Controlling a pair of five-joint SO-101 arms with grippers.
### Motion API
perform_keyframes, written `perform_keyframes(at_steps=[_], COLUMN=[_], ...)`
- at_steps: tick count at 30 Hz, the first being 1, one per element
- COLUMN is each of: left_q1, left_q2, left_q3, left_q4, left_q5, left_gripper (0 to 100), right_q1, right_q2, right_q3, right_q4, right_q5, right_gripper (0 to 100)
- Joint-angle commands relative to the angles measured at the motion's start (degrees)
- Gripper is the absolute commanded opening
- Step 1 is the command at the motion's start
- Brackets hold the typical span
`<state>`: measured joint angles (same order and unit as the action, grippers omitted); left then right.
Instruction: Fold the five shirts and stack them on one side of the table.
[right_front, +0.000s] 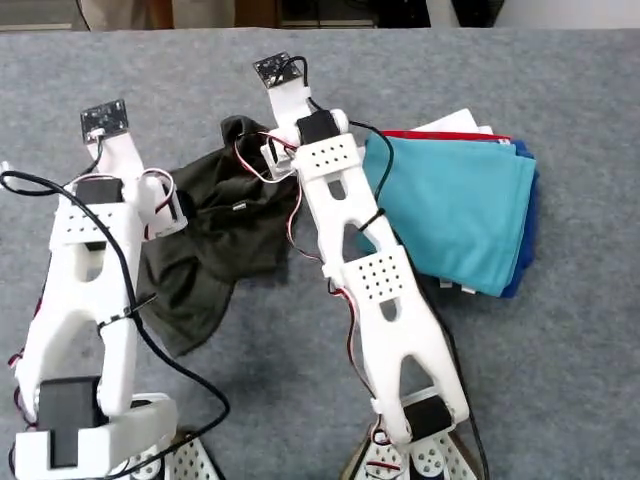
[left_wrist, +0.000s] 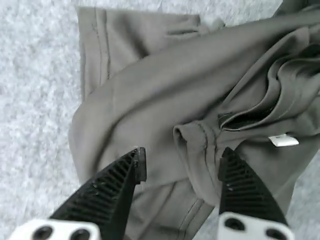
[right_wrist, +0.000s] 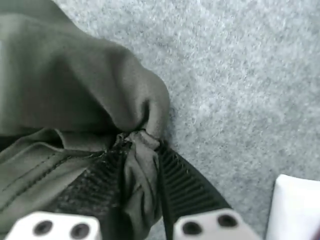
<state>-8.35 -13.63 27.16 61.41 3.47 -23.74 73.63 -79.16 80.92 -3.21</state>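
Table (right_front: 560, 380): grey, felt-like surface under everything.
Dark shirt (right_front: 225, 240): unfolded and rumpled, lying on the table between the two arms; far part bunched beside the right arm, near part trailing toward the left arm's base; deep creases and a stitched hem visible from the left wrist.
Tag (left_wrist: 283, 141): small and white, on the dark shirt beside a deep fold.
Stack (right_front: 480, 260): folded shirts on the right side of the table, well apart from the left arm; near edge tucked under the right arm in the high view; contact with the dark shirt not determinable, with the arm lying across the gap.
Teal shirt (right_front: 455, 200): top of the stack, folded flat.
Blue shirt (right_front: 527, 215): beneath the teal shirt, showing along the right edge.
Red shirt (right_front: 445, 134): thin strip at the far edge of the stack.
White shirt (right_front: 455, 122): lowest visible layer, peeking out past the red shirt.
Left arm (right_front: 90, 270): on the left side of the table, wrist at the dark shirt's left edge.
Left gripper (left_wrist: 182, 160): released, jaws wide apart above the dark shirt, a hemmed ridge of cloth between them; contact with the cloth not determinable.
Right arm (right_front: 370, 270): stretched diagonally between the dark shirt and the stack.
Right gripper (right_wrist: 141, 146): clenched on a pinched bunch of the dark shirt near its edge, bare table just beyond.
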Motion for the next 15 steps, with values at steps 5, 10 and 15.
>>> perform_keyframes(at_steps=[5, 10, 15], left_q1=[1.23, 4.13, 3.34], left_q2=[0.92, 6.2, 13.14], left_q3=[-4.66, -7.12, -11.34], left_q4=[-0.09, -2.55, -2.55], left_q5=[-4.75, -15.3, -18.02], left_gripper=[24, 24, 24], right_q1=[0.75, 0.75, 0.66], right_q2=[-0.31, -0.31, -0.31], right_q3=[-2.42, -2.42, -2.42], right_q4=[-1.14, -1.14, -1.23], right_q5=[0.62, 0.62, 0.62], right_gripper=[0.2, 0.2, 0.2])
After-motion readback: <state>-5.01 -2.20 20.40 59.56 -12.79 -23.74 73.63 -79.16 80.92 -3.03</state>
